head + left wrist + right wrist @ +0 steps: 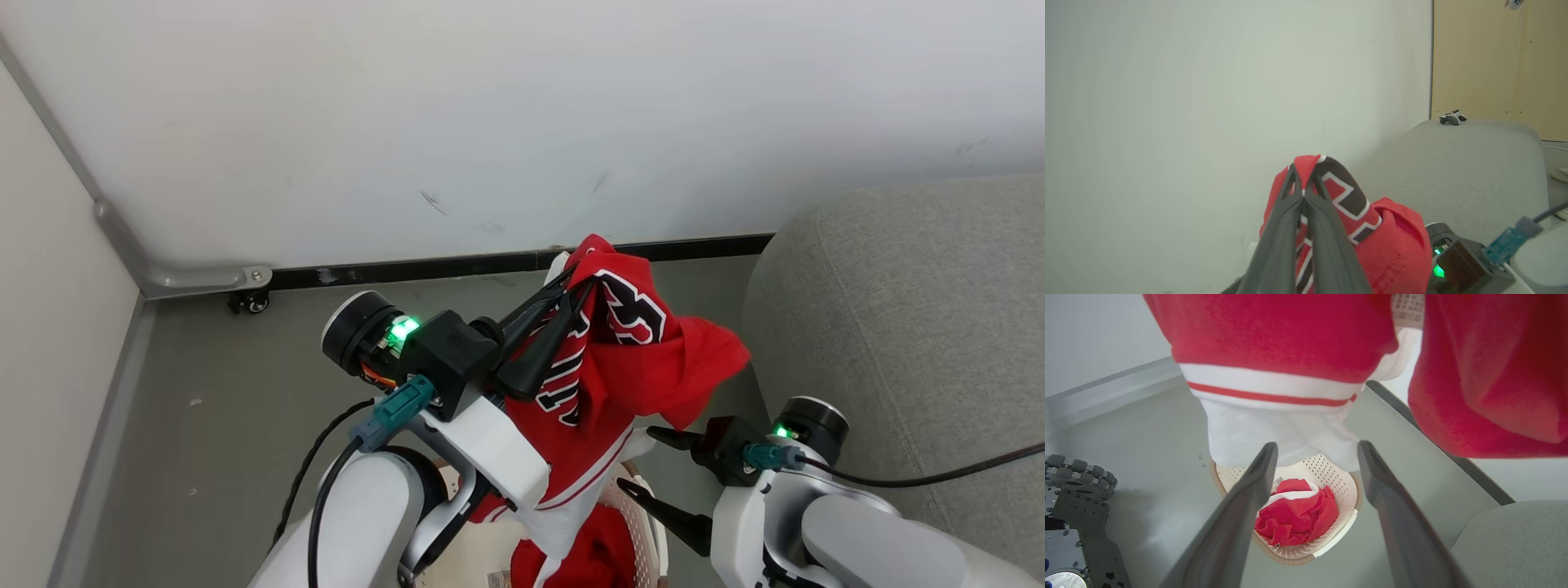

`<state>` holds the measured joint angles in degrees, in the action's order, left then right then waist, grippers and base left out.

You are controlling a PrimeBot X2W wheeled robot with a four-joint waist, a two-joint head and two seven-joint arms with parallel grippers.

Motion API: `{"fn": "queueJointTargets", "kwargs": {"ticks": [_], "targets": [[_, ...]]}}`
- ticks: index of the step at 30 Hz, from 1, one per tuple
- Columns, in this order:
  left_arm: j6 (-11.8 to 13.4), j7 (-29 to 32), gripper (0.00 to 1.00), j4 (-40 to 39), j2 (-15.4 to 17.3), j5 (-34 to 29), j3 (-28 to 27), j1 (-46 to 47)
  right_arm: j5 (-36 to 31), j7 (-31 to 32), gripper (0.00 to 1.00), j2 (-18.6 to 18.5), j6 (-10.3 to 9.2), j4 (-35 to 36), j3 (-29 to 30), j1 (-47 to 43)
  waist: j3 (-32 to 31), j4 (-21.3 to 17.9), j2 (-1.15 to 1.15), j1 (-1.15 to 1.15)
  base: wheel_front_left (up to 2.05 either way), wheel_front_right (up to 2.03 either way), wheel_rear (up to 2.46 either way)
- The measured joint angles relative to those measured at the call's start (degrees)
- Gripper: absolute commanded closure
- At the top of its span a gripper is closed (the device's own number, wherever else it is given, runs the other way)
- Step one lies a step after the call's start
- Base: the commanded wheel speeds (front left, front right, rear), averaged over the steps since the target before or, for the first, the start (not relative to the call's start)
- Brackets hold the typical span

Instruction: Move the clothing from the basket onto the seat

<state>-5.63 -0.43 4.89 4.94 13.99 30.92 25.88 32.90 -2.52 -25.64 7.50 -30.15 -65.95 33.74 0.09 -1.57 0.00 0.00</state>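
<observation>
The left gripper, jaws pinched tight on a fold of the red jersey, holds the garment aloft over the basket. Black-and-white lettering bunches just under the fingertips, and the white-striped hem hangs down toward the basket's mouth. In the left wrist view, the two dark fingers meet on the cloth, with the rest of the jersey draped to their right.

The right gripper hangs just beside the dangling jersey, its jaws spread wide and gripping nothing. In the right wrist view, its fingers frame the basket below. A second garment, red with white trim, lies crumpled inside the basket, which stands on the grey floor near the wall.

The grey seat rises at the robot's right, with the jersey hanging near its rounded edge. A game controller rests on the seat's far end. A dark ribbed machine at the edge of the right wrist view is possibly the robot's base, though it is too cropped to tell.
</observation>
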Motion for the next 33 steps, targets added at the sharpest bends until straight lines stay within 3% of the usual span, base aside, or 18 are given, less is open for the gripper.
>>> {"fn": "queueJointTargets", "kwargs": {"ticks": [10, 24, 25, 26, 27, 28, 29, 33], "targets": [[-0.02, 0.70, 1.00, -0.73, -0.03, 0.30, 0.34, 0.00, -0.22, -1.16, 0.00, 0.20, 0.00, -2.42, -4.99, 4.33, 0.17, 0.75, 0.00, 0.00, 0.00, 0.00, 0.00], [-0.43, 1.51, 1.00, -1.97, -0.24, 0.49, 1.63, 0.01, 0.76, -1.19, 0.00, 3.91, 0.00, -4.13, -8.39, 7.79, 1.05, 1.18, 0.00, 0.00, 0.00, 0.00, 0.00], [-0.43, 1.52, 1.00, -1.97, -0.24, 0.53, 1.62, 0.01, 0.76, -1.27, 0.22, 4.31, 0.01, -4.08, -8.45, 7.79, 1.12, 1.21, 0.00, 0.00, 0.00, 0.00, 0.00], [-0.43, 1.53, 1.00, -1.96, -0.24, 0.53, 1.58, 0.01, 0.76, -1.35, 0.51, 4.64, 0.01, -3.96, -8.45, 7.79, 1.19, 1.23, 0.00, 0.00, 0.00, 0.00, 0.00], [-0.43, 1.70, 1.00, -1.94, -0.24, 0.53, 1.52, 0.01, 0.76, -1.36, 0.65, 4.91, 0.01, -3.78, -8.45, 7.79, 1.25, 1.25, 0.00, 0.00, 0.00, 0.00, 0.00], [-0.43, 1.70, 1.00, -1.90, -0.21, 0.53, 1.44, 0.01, 0.76, -1.37, 0.89, 5.13, 0.00, -3.54, -8.45, 7.79, 1.32, 1.24, 0.00, 0.00, 0.00, 0.00, 0.00], [-0.42, 1.78, 1.00, -1.81, -0.18, 0.53, 1.27, 0.01, 0.74, -1.63, 1.00, 5.26, 0.01, -3.33, -8.44, 7.78, 1.39, 1.23, 0.00, 0.00, 0.00, 0.00, 0.00], [-0.15, 2.04, 1.00, -0.81, 0.30, 0.55, 0.27, 0.00, -2.59, -0.99, 1.00, 5.45, 0.00, -0.94, -8.22, 6.39, 1.63, 1.07, 0.00, 0.00, 0.00, 0.00, 0.00]]}}
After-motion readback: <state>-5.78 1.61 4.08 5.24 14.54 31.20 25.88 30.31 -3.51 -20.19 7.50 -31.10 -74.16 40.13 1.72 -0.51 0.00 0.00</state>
